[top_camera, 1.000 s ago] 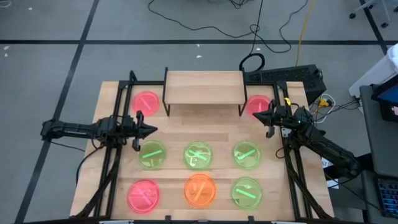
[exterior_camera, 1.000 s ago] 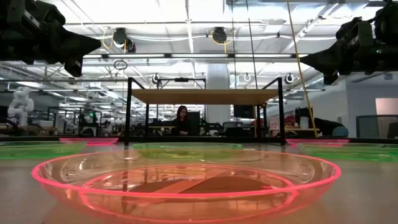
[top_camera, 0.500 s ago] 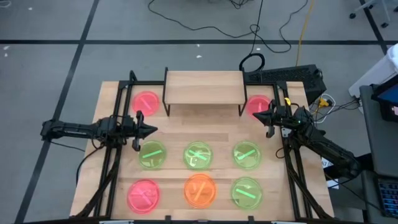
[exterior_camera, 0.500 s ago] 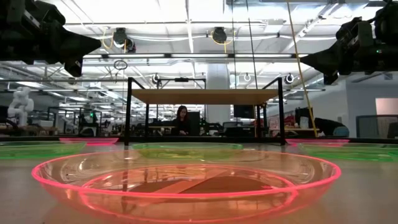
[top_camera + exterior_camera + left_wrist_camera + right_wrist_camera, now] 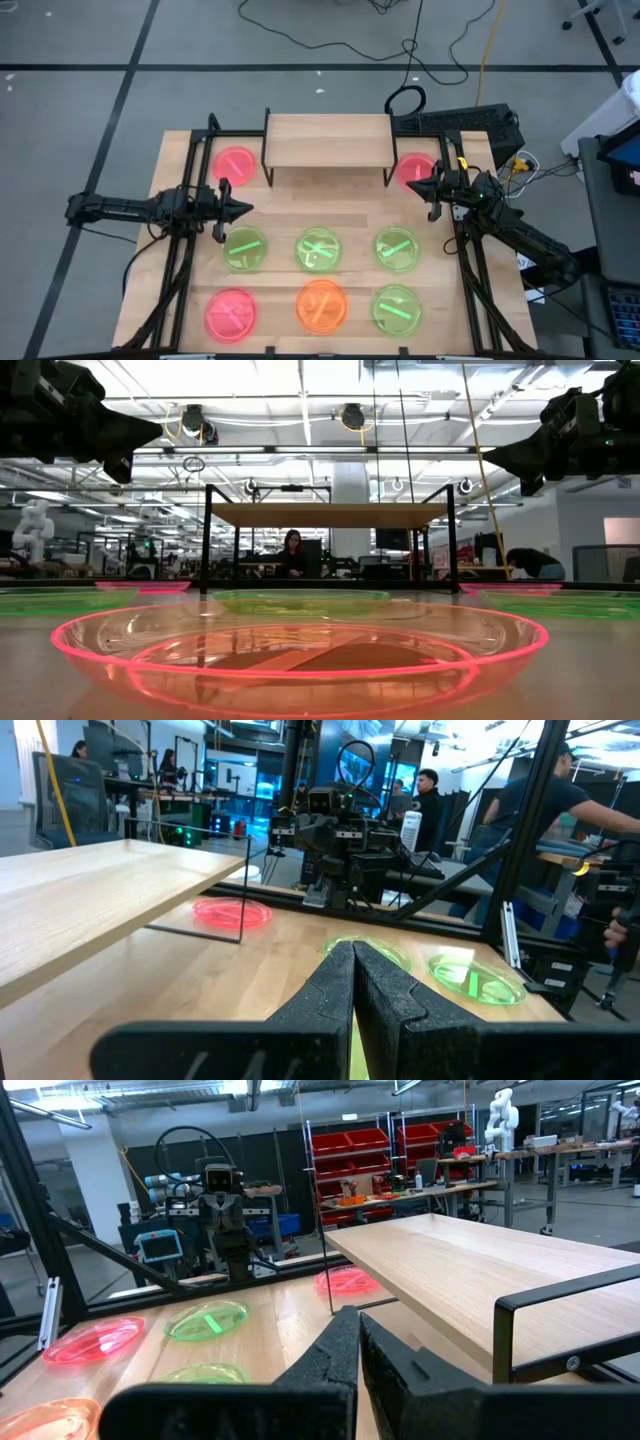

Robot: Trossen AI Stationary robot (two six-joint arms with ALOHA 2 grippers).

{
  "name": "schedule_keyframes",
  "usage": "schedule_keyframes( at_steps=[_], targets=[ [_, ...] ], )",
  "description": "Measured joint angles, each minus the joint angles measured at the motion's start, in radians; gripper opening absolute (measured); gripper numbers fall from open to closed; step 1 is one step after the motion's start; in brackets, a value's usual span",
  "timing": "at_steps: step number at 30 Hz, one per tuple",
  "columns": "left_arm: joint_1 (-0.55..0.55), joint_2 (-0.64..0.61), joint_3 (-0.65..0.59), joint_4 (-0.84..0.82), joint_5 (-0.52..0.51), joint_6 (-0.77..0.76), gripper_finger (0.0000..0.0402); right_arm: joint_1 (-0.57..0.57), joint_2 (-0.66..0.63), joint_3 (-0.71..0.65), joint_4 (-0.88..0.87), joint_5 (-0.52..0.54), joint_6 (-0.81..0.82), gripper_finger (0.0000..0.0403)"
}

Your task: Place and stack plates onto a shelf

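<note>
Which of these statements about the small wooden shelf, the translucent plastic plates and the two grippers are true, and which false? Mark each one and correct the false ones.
1. The small light-wood shelf on black legs has plates stacked on it. False: its top is bare.
2. The one orange translucent plastic plate lies in the front row, between a pink-red plate and a green plate. True.
3. The left gripper holds a plate. False: it is shut on nothing, above the table.
4. The right gripper is shut and empty. True.
5. All plates are green. False: several are pink-red and one is orange.
</note>
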Motion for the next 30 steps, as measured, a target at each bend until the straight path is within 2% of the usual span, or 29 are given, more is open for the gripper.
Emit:
schedule_keyframes(
  at_steps=[15,23,30],
  targets=[
    [0.0,0.0,0.0,0.0,0.0,0.0,0.001,0.0,0.0,0.0,0.061,0.01,0.003,0.0],
    [0.0,0.0,0.0,0.0,0.0,0.0,0.001,0.0,0.0,0.009,0.105,0.189,0.004,0.0],
    [0.0,0.0,0.0,0.0,0.0,0.0,0.001,0.0,0.081,0.112,0.084,0.215,-0.062,0.0]
  ],
)
